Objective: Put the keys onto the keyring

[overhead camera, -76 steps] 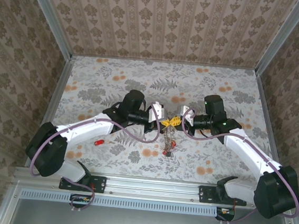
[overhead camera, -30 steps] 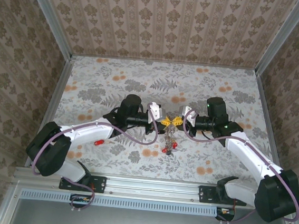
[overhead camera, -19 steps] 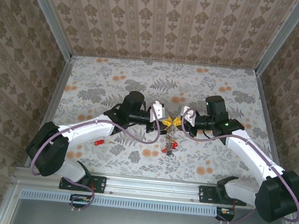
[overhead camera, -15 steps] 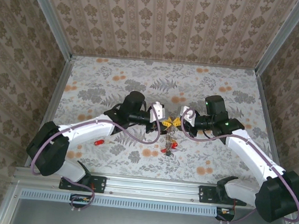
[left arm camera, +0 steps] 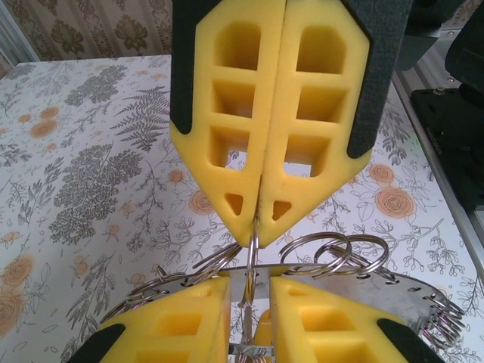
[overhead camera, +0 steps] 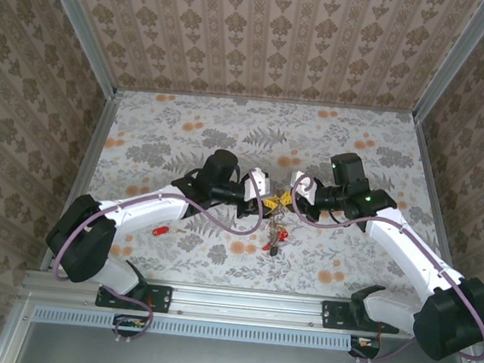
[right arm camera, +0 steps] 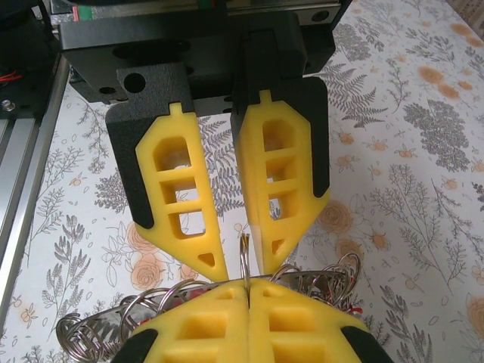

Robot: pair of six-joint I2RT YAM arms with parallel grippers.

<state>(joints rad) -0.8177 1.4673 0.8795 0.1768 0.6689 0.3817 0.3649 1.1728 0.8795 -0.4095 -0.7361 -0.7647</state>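
So the two grippers are nose to nose above the middle of the floral-print worktop point(overhead camera: 229, 137), a bit closer to its near edge than the far one. The right gripper point(left arm camera: 255, 225) has its yellow pads pressed flat together, pinching a thin steel split ring point(left arm camera: 252, 249). That ring stands up from the large flat grey metal keyring with the toothed rim point(left arm camera: 393, 287), so the right arm is carrying the whole thing in the air. A bunch of small keys, red-headed and dark metal point(overhead camera: 273, 233), dangles under it.

The bit that matters is that the split ring sits edge-on, running along the line between the two grippers. It pokes straight into the slot of the left gripper point(right arm camera: 240, 261). Those fingers are only slightly apart, one either side of the wire. I can't see them touching it, and there's no key in them.

One more small red-headed key point(overhead camera: 160, 229) lies flat on the worktop toward the near-left corner, right beside the left forearm, so the left arm is clearly the nearer one. My guess is the left either nips the ring or goes for that key. Any twist could make the wire slip out of the right pads.
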